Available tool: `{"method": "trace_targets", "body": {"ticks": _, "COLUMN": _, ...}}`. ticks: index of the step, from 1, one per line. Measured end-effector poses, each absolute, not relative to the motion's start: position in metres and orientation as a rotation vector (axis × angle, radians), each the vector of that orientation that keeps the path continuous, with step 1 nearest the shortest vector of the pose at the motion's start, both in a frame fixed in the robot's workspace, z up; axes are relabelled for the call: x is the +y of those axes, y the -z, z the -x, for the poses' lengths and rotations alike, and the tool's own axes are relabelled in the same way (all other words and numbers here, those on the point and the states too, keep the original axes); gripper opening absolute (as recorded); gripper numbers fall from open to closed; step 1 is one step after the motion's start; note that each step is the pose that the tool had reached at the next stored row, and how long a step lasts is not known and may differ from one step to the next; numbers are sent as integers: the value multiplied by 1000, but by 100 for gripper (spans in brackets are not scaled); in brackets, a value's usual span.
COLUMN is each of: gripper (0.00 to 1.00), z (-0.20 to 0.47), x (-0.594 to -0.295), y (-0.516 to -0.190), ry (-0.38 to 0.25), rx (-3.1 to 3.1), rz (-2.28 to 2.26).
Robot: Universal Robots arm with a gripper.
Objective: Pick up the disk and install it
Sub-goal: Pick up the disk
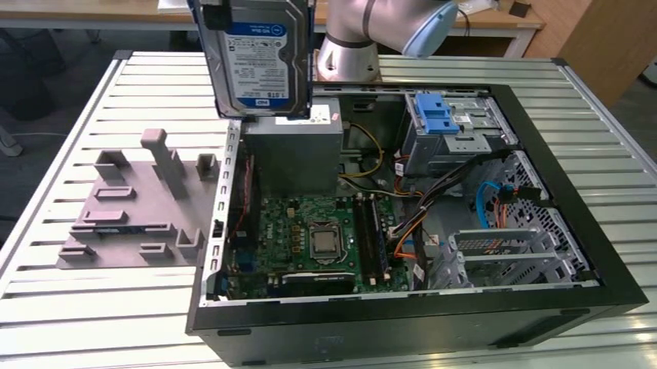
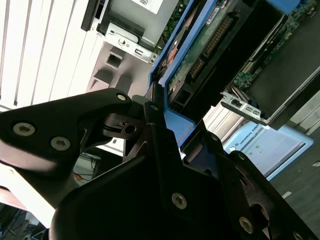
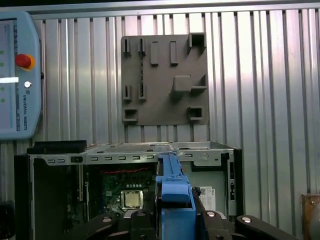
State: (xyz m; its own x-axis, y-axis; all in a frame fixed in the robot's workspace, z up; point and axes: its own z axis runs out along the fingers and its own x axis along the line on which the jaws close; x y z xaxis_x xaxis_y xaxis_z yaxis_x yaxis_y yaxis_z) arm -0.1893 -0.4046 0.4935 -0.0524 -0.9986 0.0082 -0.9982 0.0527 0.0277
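Your tool (image 2: 150, 107) is closed tight on the blue bracket of the disk (image 1: 257, 65). You have the disk upright in the air, hanging from the tool above the open computer case (image 1: 575, 231), over its power supply (image 1: 292, 150), clear of the worktop (image 1: 61, 307).

Showing smooth silver-grey tubular arm (image 1: 349, 46) in exterior view, wearing rounded pale blue-grey joint cap (image 1: 431, 31) with glossy sheen. Showing matte black gripper (image 2: 159, 107) in second wrist view, being built from flat angular links (image 2: 65, 130) and a bulky black housing (image 2: 125, 205). Carrying small silver screws (image 2: 179, 200) sunk into black faces, two sitting side by side on one link. Showing round pivot pin (image 2: 131, 129) at knuckle. Repeating black links and bright screw heads (image 3: 245, 219) in first wrist view.
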Motion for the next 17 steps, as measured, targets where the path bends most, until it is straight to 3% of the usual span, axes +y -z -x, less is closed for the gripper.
{"method": "trace_targets", "body": {"ticks": 17, "gripper": 37, "z": 160, "x": -409, "y": -493, "ry": 23, "rx": -2261, "rz": -2145}}
